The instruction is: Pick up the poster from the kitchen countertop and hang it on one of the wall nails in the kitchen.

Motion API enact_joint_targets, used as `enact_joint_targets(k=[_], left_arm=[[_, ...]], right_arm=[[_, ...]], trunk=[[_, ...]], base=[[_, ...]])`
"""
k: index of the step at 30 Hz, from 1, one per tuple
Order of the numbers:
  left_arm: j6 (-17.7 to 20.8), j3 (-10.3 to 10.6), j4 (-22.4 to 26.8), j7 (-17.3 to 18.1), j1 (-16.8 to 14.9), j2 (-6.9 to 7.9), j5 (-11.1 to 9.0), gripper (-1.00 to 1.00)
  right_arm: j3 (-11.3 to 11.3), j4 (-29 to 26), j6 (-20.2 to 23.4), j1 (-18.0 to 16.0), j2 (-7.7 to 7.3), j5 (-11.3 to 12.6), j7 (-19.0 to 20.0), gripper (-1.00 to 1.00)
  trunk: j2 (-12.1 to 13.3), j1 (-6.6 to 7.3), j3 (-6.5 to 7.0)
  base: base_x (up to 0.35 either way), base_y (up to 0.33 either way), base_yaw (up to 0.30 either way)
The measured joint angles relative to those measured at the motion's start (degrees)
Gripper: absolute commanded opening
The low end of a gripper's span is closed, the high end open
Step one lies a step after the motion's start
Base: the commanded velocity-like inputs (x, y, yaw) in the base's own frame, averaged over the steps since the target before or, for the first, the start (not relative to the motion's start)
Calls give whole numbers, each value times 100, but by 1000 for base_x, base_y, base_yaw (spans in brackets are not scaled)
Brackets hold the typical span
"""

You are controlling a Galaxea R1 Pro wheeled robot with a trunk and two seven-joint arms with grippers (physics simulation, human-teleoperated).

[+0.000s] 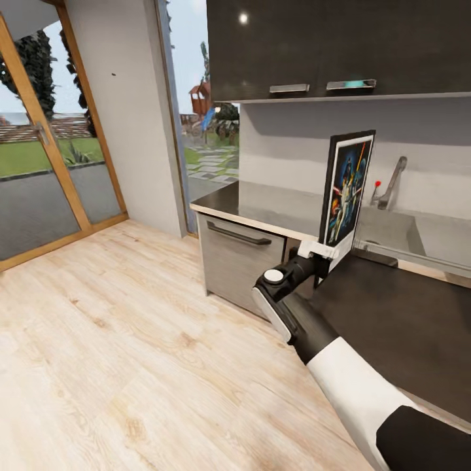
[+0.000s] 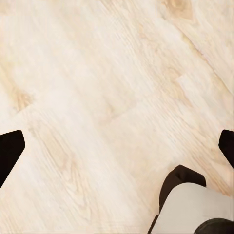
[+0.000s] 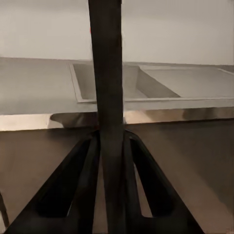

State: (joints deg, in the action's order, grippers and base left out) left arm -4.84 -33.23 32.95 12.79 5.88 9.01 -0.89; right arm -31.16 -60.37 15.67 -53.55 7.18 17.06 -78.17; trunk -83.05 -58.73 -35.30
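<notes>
Your right hand point(image 1: 322, 251) is clamped on the bottom edge of the poster point(image 1: 347, 188). The poster stands up straight in the hand, lifted above the desk point(image 1: 275, 208), near the desk's front edge. You can see its dark blue picture and white border from the head camera. In the right wrist camera the poster point(image 3: 108, 73) shows edge-on as a thin dark strip, squeezed between the two dark fingers point(image 3: 83, 175) of the hand.

Behind the poster is the sink point(image 1: 386, 229) set into the desk, with the tap point(image 1: 392, 182) at its back edge and a small red knob point(image 1: 377, 184) just beside the tap. The sink point(image 3: 107, 87) also shows in the right wrist camera, past the poster. Dark cupboards point(image 1: 340, 46) hang on the wall above the desk. A grey drawer front point(image 1: 239, 261) with a dark handle sits under the desk's left end.

To the left of the desk is a plain grey wall point(image 1: 124, 118). A tiny dark nail point(image 1: 112, 76) shows high up on it, well apart from the poster.

Your left hand point(image 2: 117, 146) points down at the light wood floor point(image 2: 97, 73). Its two dark fingertips point(image 2: 9, 151) are far apart, with nothing between them.
</notes>
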Motion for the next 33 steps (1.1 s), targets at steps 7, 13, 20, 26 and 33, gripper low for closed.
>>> enact_joint_targets(k=[7, 13, 20, 26, 33], left_arm=[[15, 1, 518, 629, 0, -4, 0, 100], [-14, -10, 535, 735, 0, -4, 9, 100], [-24, -12, 530, 752, 0, -3, 16, 100], [-28, -12, 526, 760, 0, -3, 21, 100], [-28, -9, 526, 770, 0, -3, 24, 100]], right_arm=[[-320, -58, -9, 0, 110, 154, 15, -100], [-1204, -194, -39, 2, 127, 870, 65, -100], [-1919, -503, -69, 8, 118, 1462, 720, -100], [-1985, -550, -74, 118, 104, 1592, 1455, -100], [-1979, -670, -102, 792, 27, 1648, 3025, -100]], trunk=[[0, 0, 0], [0, 0, 0], [0, 0, 0], [0, 0, 0], [0, 0, -1]], base=[[0, 0, 0], [0, 0, 0], [0, 0, 0], [0, 0, 0], [0, 0, 0]])
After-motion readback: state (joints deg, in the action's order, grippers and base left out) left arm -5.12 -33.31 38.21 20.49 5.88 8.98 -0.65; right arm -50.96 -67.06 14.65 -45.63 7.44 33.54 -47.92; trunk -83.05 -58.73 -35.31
